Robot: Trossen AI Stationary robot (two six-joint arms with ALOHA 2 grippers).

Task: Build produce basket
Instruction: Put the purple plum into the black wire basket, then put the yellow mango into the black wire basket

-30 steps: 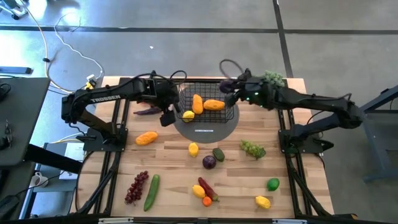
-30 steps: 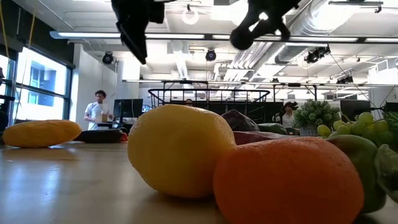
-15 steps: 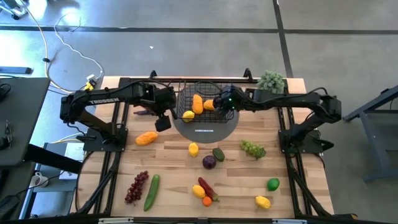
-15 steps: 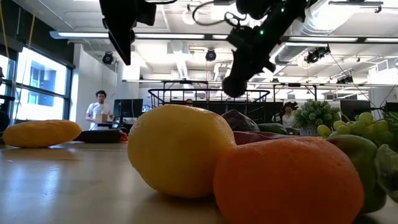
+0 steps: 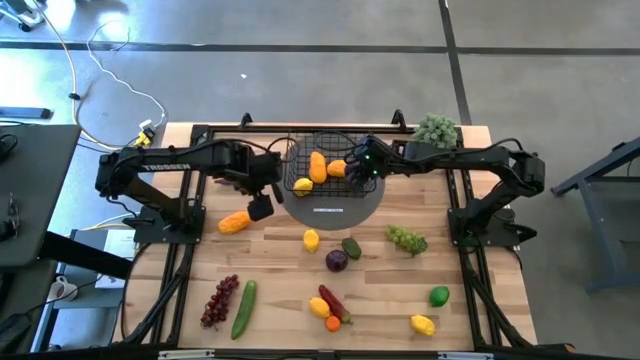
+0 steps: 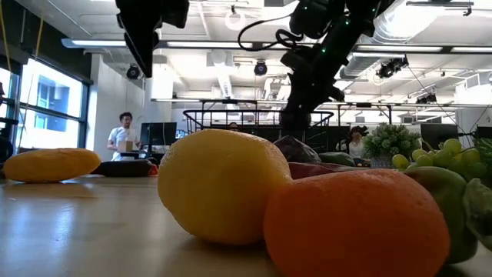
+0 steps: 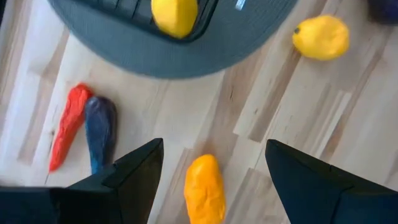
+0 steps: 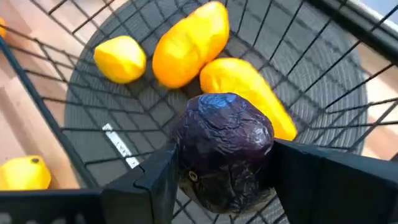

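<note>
Our right gripper (image 8: 217, 186) hangs inside the basket (image 8: 348, 93), a purple plum (image 8: 224, 149) between its part-open jaws, the mesh floor directly beyond. Our left gripper (image 7: 211, 180), jaws wide and empty, has an orange mango (image 7: 205, 186) lying on the table below them.

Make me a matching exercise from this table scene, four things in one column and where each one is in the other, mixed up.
Things:
1. dark purple wrinkled fruit
2. long green cucumber
3. bushy grey-green potted plant
4. orange oval mango

Places:
A. far right corner of the wooden table
B. between the right claw fingers, over the black wire-mesh basket
C. on the table just below the left claw
D. near edge, beside the dark red grapes

Pairs: 1-B, 2-D, 3-A, 4-C
</note>
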